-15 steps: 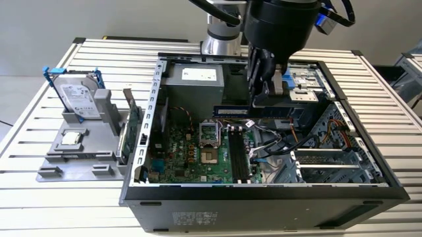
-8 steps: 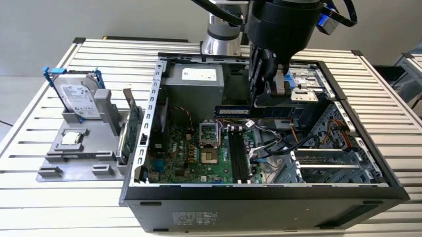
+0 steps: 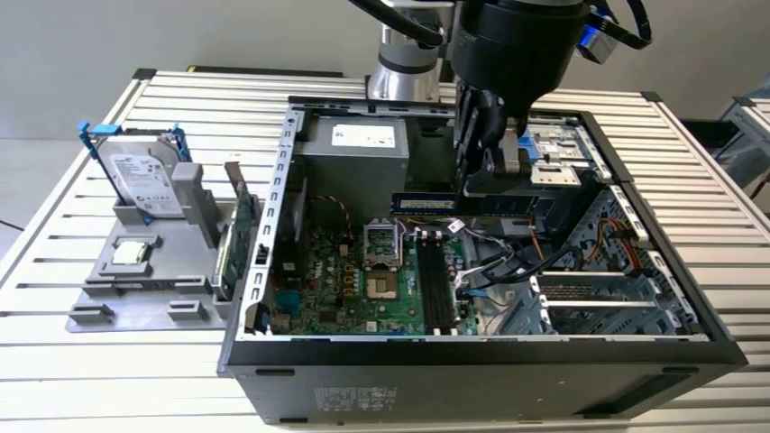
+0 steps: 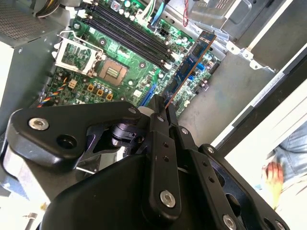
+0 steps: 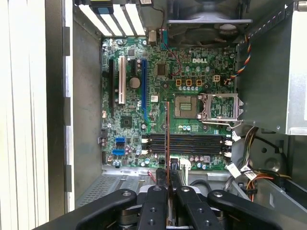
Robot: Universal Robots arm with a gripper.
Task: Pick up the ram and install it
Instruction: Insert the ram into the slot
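Jaws closed on the ram [image 3: 439, 202], which the gripper [image 3: 488, 185] holds near the middle above the open computer case [image 3: 481, 347]. The stick hangs over the motherboard [image 5: 144, 86], clear of it, and lies crosswise to the black memory slots [image 5: 187, 142]. In the first wrist view you see it edge-on.

To do this step well, you likely need the stick parallel to one slot, its long edge level and its notch matched to the slot's key. Press evenly so both ends seat together. Judge the latches at the slot ends before you bear down, and mind the loose cables [image 5: 249, 167] beside the slots.

The case lies on its side on a slatted metal table [image 3: 96, 361]. A hard drive [image 3: 144, 180] stands in a grey holder [image 3: 132, 289] at the exterior view's left, well apart. Plain grey wall lies behind.
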